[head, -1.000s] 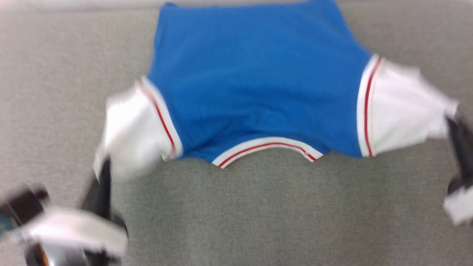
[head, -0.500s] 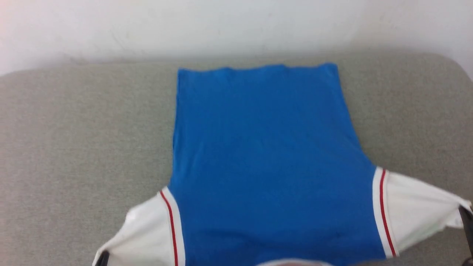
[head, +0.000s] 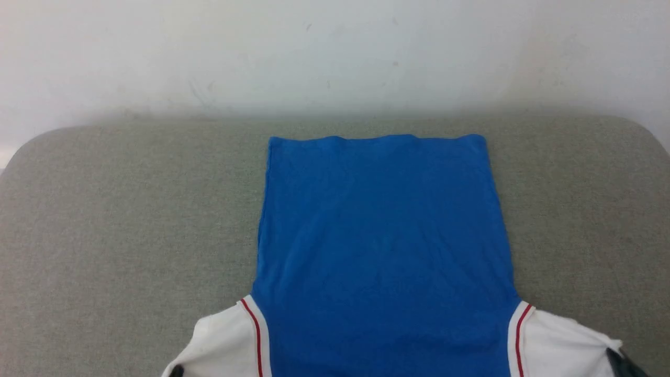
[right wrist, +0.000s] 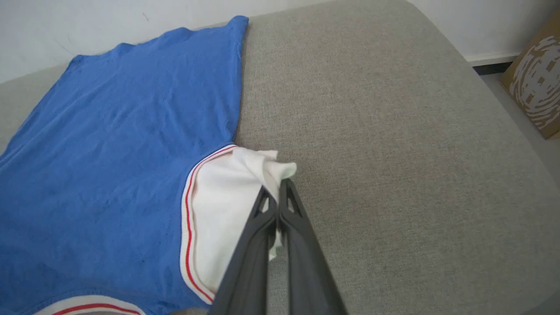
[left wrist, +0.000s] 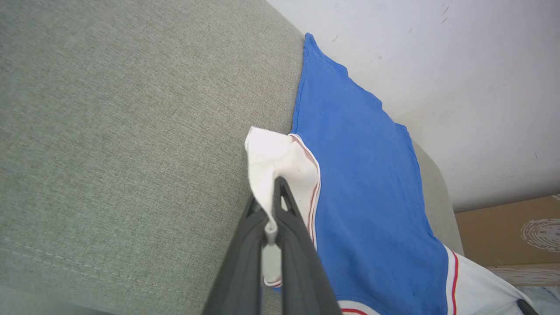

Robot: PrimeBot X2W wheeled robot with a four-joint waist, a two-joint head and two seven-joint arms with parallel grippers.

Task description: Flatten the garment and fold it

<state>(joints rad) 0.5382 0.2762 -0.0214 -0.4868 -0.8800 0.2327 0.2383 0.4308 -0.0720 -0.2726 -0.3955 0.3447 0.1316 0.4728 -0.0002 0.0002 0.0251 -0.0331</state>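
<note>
Two white sleeves flank the blue body of the garment (head: pixel 382 251) in the head view, where it lies spread flat on a grey-green cushion (head: pixel 131 235). Its straight hem sits toward 12 o'clock, short of the pale wall (head: pixel 335 52), and its shoulders run off the edge at 6 o'clock. The left-hand sleeve (head: pixel 220 345) sits at 7 o'clock with a dark tip of the left gripper (head: pixel 177 370) at its outer corner. The right-hand sleeve (head: pixel 560 345) sits at 5 o'clock, drawn out to a point where the right gripper (head: pixel 620 364) meets it. In the left wrist view the left gripper (left wrist: pixel 277 188) rises from 6 o'clock, its jaws pressed together on a bunched fold of the left-hand sleeve (left wrist: pixel 280 157). The blue cloth (left wrist: pixel 363 175) stretches from 12 o'clock down to 5 o'clock, and a cardboard box (left wrist: pixel 516 232) stands at 4 o'clock beyond the cushion's edge. In the right wrist view the right gripper (right wrist: pixel 276 192) likewise comes up from 6 o'clock, clamped tight on the crumpled edge of the right-hand sleeve (right wrist: pixel 223 205). The red stripe trim curves just to 9 o'clock of the fingers. The blue body (right wrist: pixel 118 144) covers the area from 9 to 11 o'clock, bare cushion lies at 3 o'clock, and the box (right wrist: pixel 533 78) is at 2 o'clock.
</note>
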